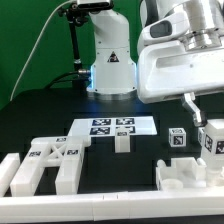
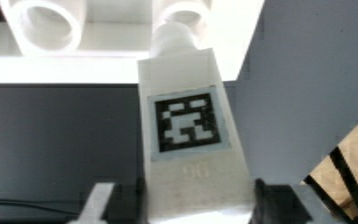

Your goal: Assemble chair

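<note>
My gripper [image 2: 188, 205] is shut on a long white chair bar [image 2: 188, 120] that carries a square tag; a finger [image 2: 105, 200] presses each side of it. The bar's far end meets a white chair part with round holes [image 2: 51, 30]. In the exterior view the gripper [image 1: 203, 122] hangs at the right with the tagged bar [image 1: 213, 140] just above a chunky white chair block [image 1: 190, 175]. A small tagged cube [image 1: 178, 139] sits beside it. More white chair parts [image 1: 45, 165] lie at the exterior view's left, and a small block [image 1: 122, 141] at centre.
The marker board [image 1: 110, 126] lies flat in the middle of the black table, in front of the robot's base [image 1: 110, 60]. A white border rail [image 1: 100, 208] runs along the front edge.
</note>
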